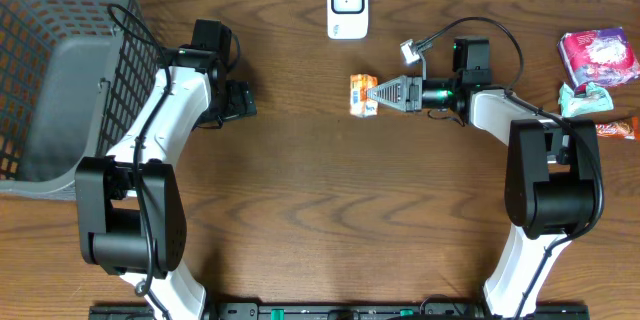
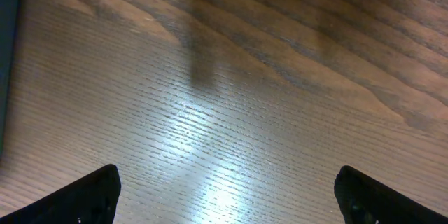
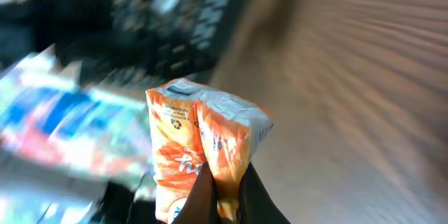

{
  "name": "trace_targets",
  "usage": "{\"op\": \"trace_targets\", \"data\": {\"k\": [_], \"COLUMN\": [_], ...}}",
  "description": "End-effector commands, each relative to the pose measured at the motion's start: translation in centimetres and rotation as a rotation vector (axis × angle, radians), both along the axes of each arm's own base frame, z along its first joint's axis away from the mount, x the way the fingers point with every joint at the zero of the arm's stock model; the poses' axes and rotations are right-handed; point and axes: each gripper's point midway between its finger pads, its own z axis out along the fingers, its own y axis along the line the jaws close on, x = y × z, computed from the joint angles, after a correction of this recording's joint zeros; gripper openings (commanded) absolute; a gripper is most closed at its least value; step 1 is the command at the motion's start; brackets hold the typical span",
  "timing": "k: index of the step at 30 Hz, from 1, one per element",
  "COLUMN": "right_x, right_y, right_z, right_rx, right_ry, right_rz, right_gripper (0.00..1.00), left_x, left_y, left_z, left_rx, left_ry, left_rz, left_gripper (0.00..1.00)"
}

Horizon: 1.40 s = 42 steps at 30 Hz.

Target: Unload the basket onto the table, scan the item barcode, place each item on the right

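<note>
Wood desk [image 1: 320,210], with a wire basket [image 1: 60,60] at its left edge. Left claw [image 2: 224,189] is spread wide over bare wood, gripping nothing. Right claw [image 1: 380,93] is clamped on the orange packet [image 1: 361,95] (wrist view blurred) at mid-desk. The packet is near the white scanner [image 1: 347,5] at the far edge, apart from it.

Orange & white pkt [image 1: 363,95], white scanner [image 1: 347,5], brown tbl [image 1: 320,210] (wood-grain), grey mesh basket [image 1: 60,0]
</note>
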Motion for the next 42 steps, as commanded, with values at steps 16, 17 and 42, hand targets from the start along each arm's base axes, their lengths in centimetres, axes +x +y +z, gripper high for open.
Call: {"op": "trace_targets", "data": {"k": [16,17,42], "right_x": [-2.2,-1.8,3.6], "right_y": [1.7,1.7,-1.5], "right_z": [1.2,0.7,-4.5], "right_rx": [0.094,0.061,-0.921], "right_ry": [-0.141,-0.12,-0.08], "right_rz": [0.133,0.108,-0.613], "right_gripper": [0.01,0.01,0.01], "left_x": [0.1,0.1,0.1], "left_y": [0.3,0.3,0.3], "left_z": [0.2,0.2,0.2], "left_rx": [0.015,0.015,0.015], "left_ry": [-0.002,-0.002,-0.002], "left_rz": [-0.006,-0.006,-0.006], "left_gripper": [0.98,0.98,0.98]}}
